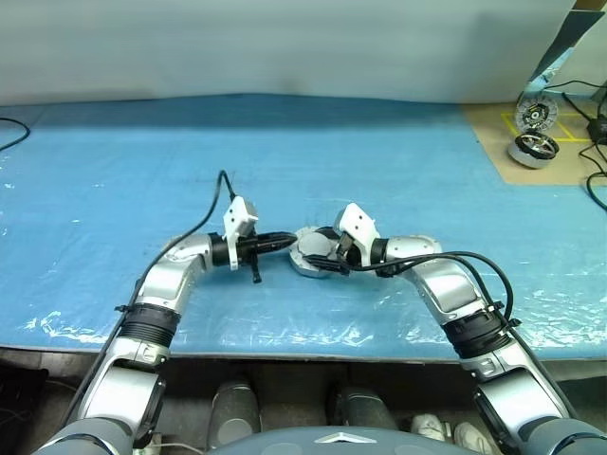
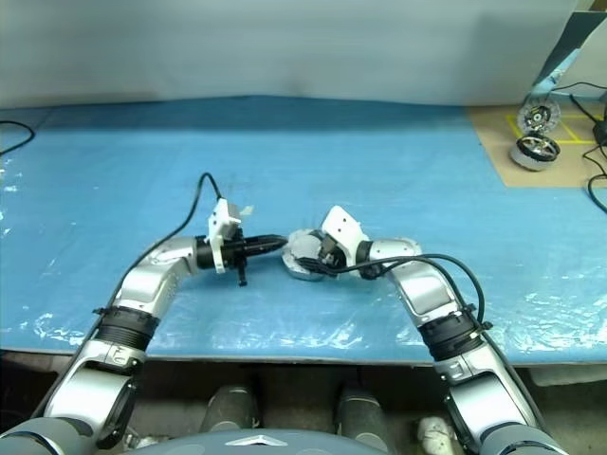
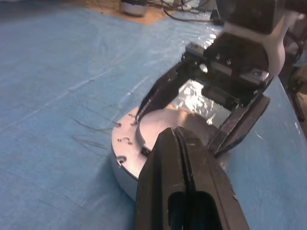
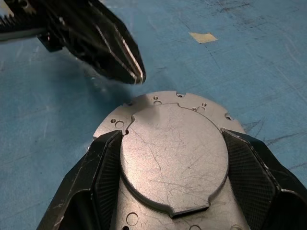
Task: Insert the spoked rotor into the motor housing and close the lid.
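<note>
Right wrist view gives us the lid [image 4: 175,158] closed flat on the housing [image 4: 144,112], plain silver face up. Being round, it has no long axis; its flat face points straight up from the blue sheet [image 4: 249,62].

We find the right claw [image 4: 175,167] spread wide, one black finger [image 4: 103,167] at the lid's nine o'clock edge and the other at its three o'clock edge. Both pads lie against the raised round plate, so this claw is gripping the lid across its width.

We find the left claw [image 4: 132,72] pinched fully shut with nothing between its fingers. Its tip hangs just beyond the housing's rim at about eleven o'clock, close to the metal; contact cannot be judged.

From the head camera, the housing [image 1: 308,254] sits near the middle of the blue sheet [image 1: 114,171], toward the near edge. The left claw [image 1: 285,241] reaches in level from nine o'clock, the right claw [image 1: 327,251] from three o'clock.

Two other motors [image 1: 533,133] with cables stand on a brown board [image 1: 493,142] at two o'clock, well apart from the work.
</note>
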